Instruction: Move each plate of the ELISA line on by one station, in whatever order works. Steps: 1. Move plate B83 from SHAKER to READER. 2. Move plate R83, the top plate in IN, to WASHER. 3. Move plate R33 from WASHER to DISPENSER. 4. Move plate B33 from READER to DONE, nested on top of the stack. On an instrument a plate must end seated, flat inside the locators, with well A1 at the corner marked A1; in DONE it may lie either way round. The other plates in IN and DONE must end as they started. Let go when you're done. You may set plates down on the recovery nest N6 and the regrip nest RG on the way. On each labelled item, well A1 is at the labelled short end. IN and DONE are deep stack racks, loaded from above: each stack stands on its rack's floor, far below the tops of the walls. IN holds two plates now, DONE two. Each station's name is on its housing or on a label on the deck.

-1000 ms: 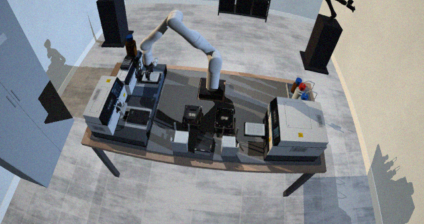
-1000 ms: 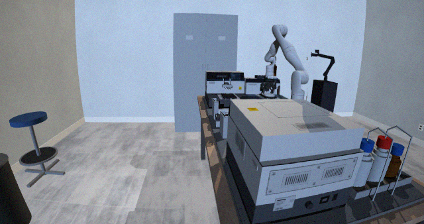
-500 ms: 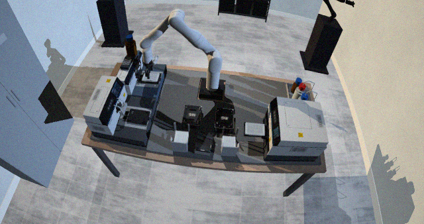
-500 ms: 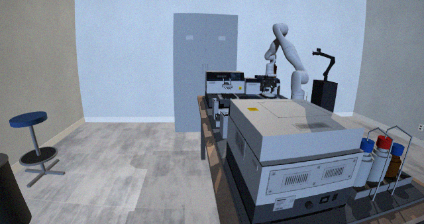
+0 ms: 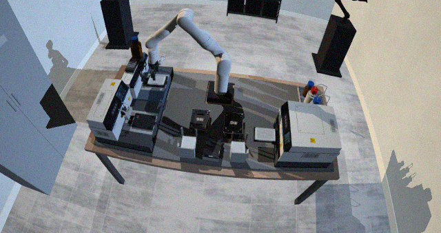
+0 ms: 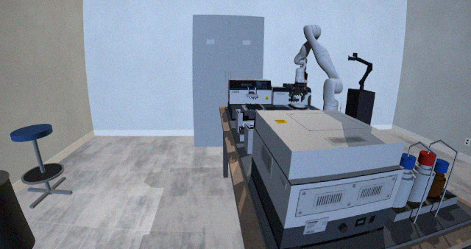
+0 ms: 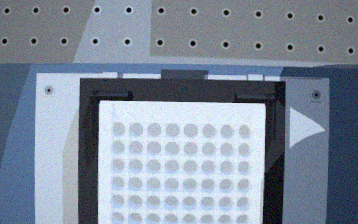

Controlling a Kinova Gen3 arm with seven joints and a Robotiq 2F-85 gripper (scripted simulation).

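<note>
A white well plate (image 7: 182,165) lies in a black nest (image 7: 180,95) on the back left instrument deck. It looks flat inside the frame, and I cannot read its label. It also shows in the top view (image 5: 157,80). My gripper (image 5: 152,73) hangs just above this plate, open and empty; it also shows in the exterior view (image 6: 296,95). Its fingers are outside the wrist view. A second white plate (image 5: 264,134) lies on the tray in front of the big grey instrument (image 5: 308,129) at the right. The front left instrument's dark nest (image 5: 143,120) looks empty.
Two black nests (image 5: 200,117) (image 5: 233,120) stand mid-table, with two white-walled stack racks (image 5: 188,146) (image 5: 238,151) near the front edge. A brown bottle (image 5: 136,47) stands behind the left instruments. A bottle rack (image 5: 313,92) sits at the back right.
</note>
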